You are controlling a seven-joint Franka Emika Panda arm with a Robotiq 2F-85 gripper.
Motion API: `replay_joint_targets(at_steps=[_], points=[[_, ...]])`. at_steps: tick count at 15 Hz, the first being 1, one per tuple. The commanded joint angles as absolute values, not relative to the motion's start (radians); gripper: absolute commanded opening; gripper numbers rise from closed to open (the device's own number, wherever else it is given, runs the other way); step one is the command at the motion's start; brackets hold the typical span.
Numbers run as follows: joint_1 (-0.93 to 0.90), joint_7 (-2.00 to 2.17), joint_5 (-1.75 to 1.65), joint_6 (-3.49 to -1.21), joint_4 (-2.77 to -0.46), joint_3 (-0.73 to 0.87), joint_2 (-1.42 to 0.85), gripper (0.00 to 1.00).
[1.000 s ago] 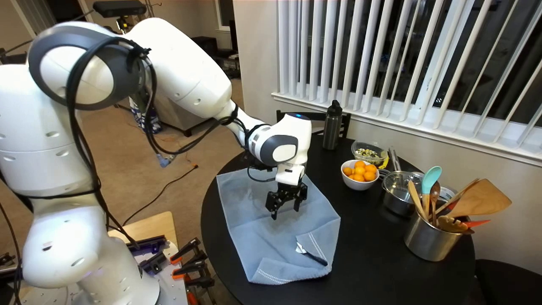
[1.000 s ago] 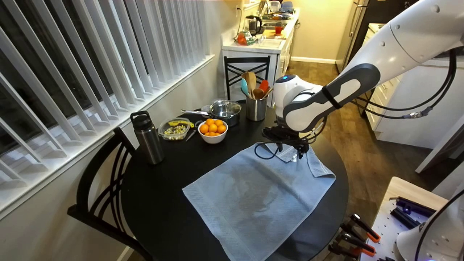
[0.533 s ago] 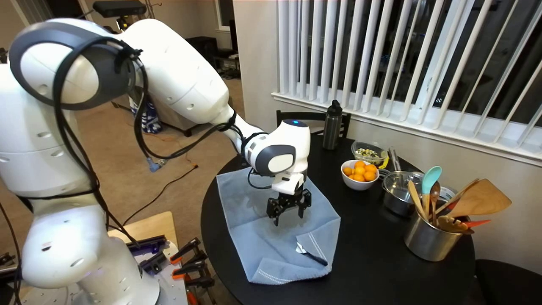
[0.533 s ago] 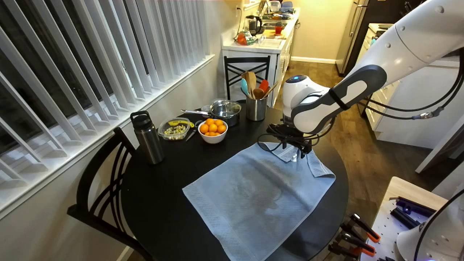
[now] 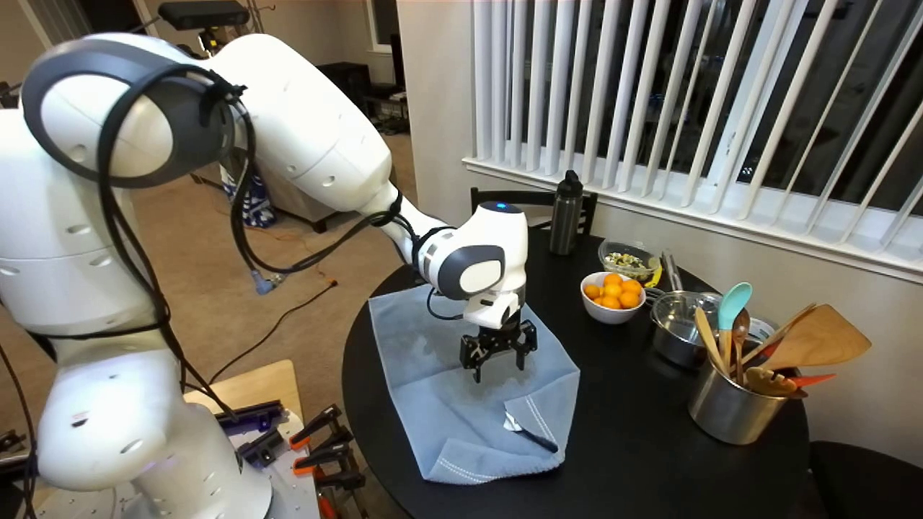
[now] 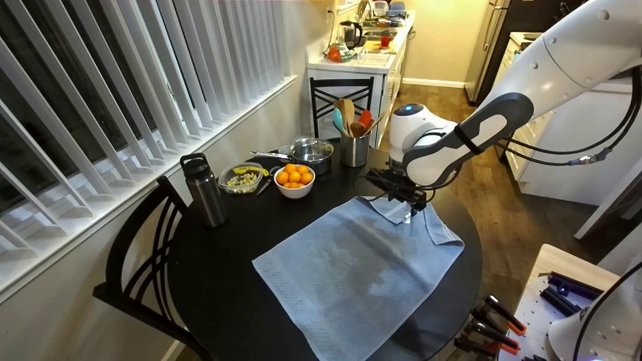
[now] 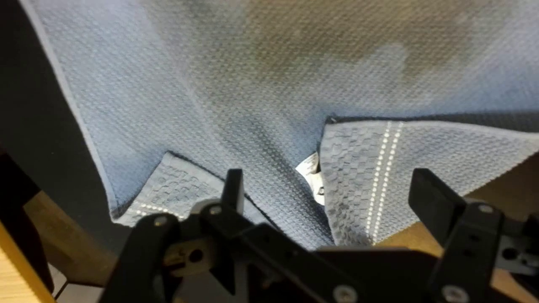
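Note:
A grey-blue towel (image 5: 425,389) lies on the round black table and also shows in an exterior view (image 6: 346,271) and the wrist view (image 7: 160,88). It has darker damp-looking patches. Two corners at one end are folded over: one with a double white stitch line (image 7: 353,168) and a smaller one (image 7: 181,181). A white tag (image 7: 312,179) sticks out beside the larger fold. My gripper (image 5: 499,372) is open and empty, pointing down above the towel near the folded end. In the wrist view the tag and larger fold lie between the fingertips (image 7: 326,181).
On the black table (image 6: 225,265) stand a bowl of oranges (image 5: 611,295), a steel bottle (image 5: 567,216), a clear food container (image 5: 629,261), a pot (image 5: 676,324) and a utensil holder (image 5: 734,411). A chair (image 6: 135,281) stands at the table. Clamps (image 6: 494,326) sit by the robot base.
My gripper has moved over the towel toward the folded end, a little lower and to the right in an exterior view, and stays open. The towel and other objects have not moved.

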State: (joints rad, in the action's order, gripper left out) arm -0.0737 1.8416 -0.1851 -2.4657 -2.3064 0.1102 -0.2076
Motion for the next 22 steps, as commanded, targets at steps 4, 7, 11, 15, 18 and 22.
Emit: replay_joint_targets(at_steps=[4, 7, 11, 15, 18, 22], points=[[-0.134, 2.256, -0.251, -2.602, -2.232, 0.164, -0.353, 1.0], [-0.143, 2.337, -0.206, -2.587, -2.206, 0.157, -0.391, 1.0], [-0.164, 2.428, -0.211, -2.573, -2.188, 0.174, -0.41, 1.0], [-0.197, 2.522, -0.281, -2.596, -2.191, 0.224, -0.434, 1.0], [-0.203, 2.546, -0.31, -2.594, -2.179, 0.241, -0.461, 1.0], [-0.211, 2.548, -0.33, -2.598, -2.163, 0.258, -0.49, 1.0]])
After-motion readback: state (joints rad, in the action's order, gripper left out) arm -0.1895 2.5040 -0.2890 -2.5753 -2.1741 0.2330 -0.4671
